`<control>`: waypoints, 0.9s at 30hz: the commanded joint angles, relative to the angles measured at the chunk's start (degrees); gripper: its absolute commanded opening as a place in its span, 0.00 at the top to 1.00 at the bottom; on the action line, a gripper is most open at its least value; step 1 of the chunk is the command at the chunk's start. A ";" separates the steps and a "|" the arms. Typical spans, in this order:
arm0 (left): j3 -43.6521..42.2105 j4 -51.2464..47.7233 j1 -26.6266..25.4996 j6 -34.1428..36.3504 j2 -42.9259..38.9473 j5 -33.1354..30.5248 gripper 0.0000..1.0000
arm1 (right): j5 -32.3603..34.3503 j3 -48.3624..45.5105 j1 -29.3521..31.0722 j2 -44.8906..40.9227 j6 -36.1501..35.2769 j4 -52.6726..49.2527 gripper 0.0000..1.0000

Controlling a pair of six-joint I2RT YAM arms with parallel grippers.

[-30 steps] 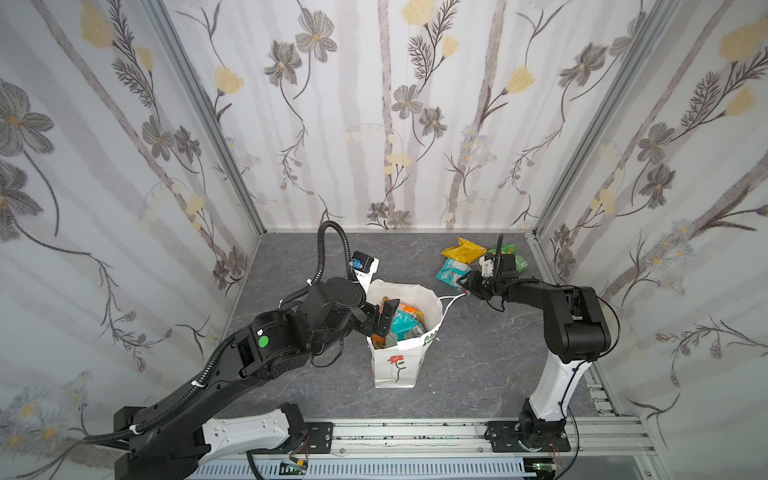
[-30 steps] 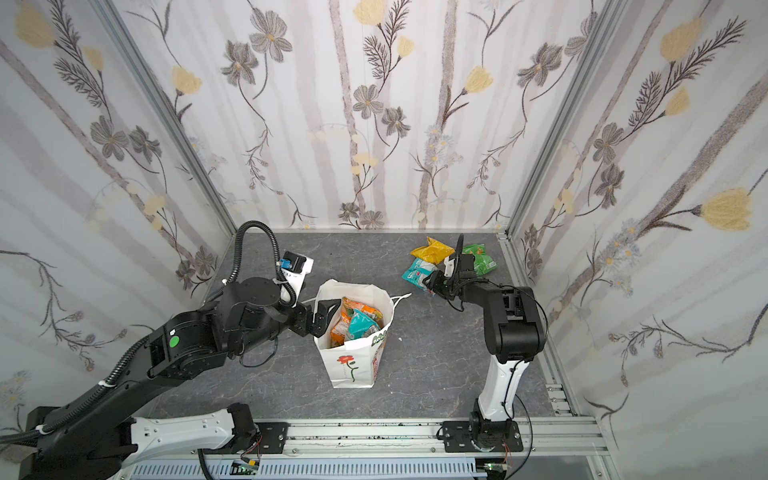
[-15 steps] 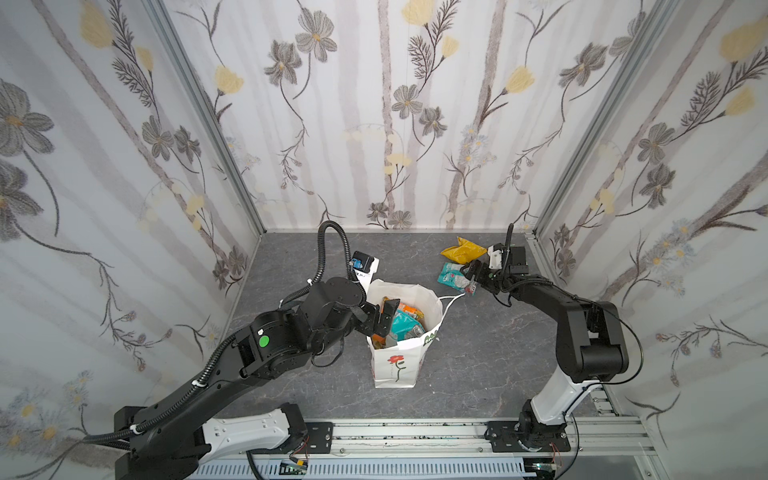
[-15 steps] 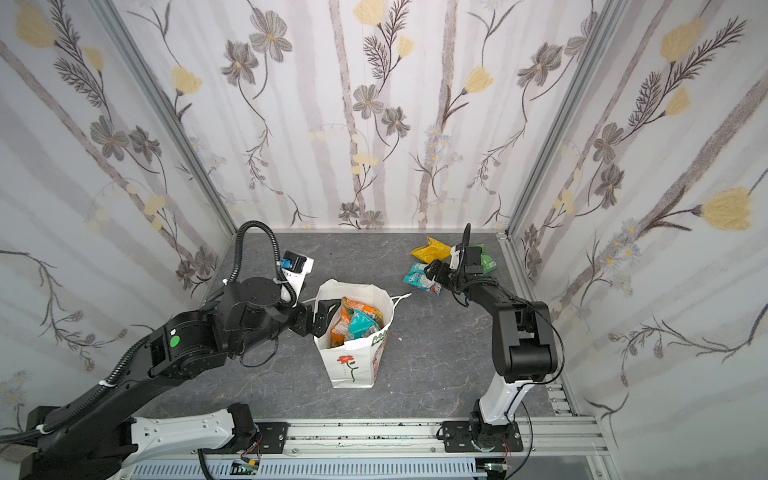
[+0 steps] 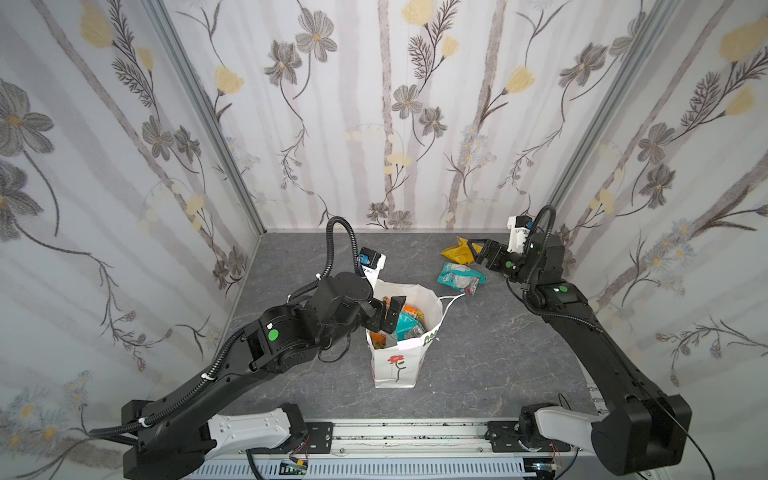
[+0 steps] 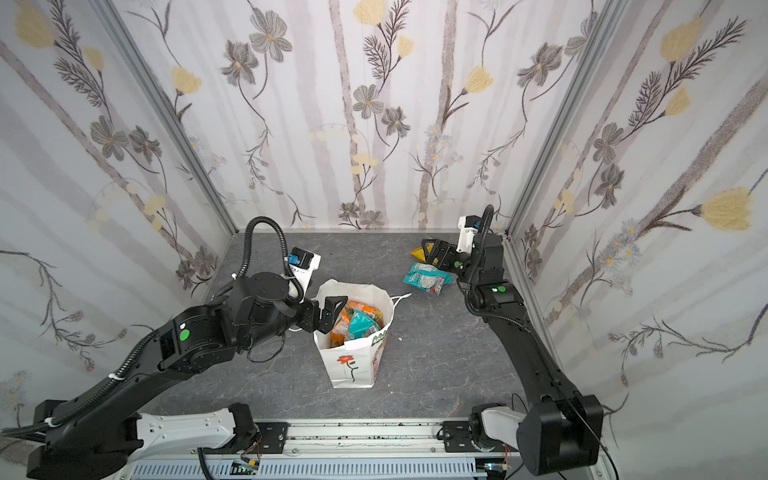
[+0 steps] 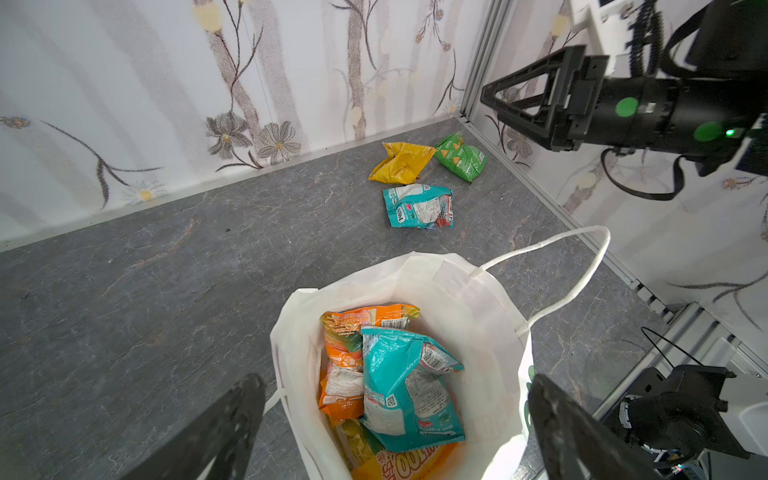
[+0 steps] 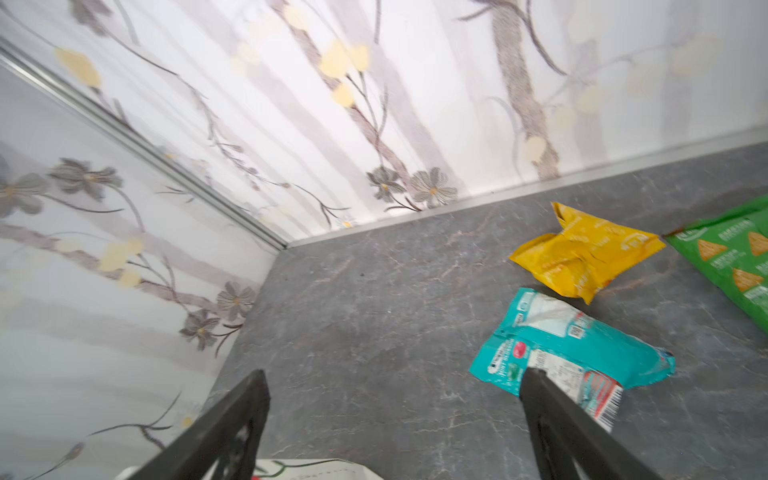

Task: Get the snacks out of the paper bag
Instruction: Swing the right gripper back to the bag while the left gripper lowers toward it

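The left claw (image 7: 395,388) is held spread over the bag (image 7: 478,299) for its packets (image 7: 349,345), the right claw (image 8: 397,374) spread, empty, by three unloaded in the far right corner.

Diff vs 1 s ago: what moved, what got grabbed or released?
The right gripper rose and drew back from the teal-and-white packet. Its jaws are now wide open, and the packet lies free on the table near the yellow packet. Unchanged: the left gripper is open over the paper bag, and the remaining snacks are inside.
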 commanded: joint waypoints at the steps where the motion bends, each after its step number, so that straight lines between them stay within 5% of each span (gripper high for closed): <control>1: 2.34 2.04 0.04 0.78 1.03 0.34 0.00 | -0.26 0.16 2.73 -4.56 0.73 0.69 0.06; 14: 4.16 2.61 0.05 2.14 5.28 2.27 0.00 | -11.63 0.38 11.30 -16.50 4.76 1.20 0.01; 27: 6.74 -1.33 0.14 2.54 11.56 1.66 0.03 | -13.53 6.11 22.40 -18.45 -4.10 -18.07 0.01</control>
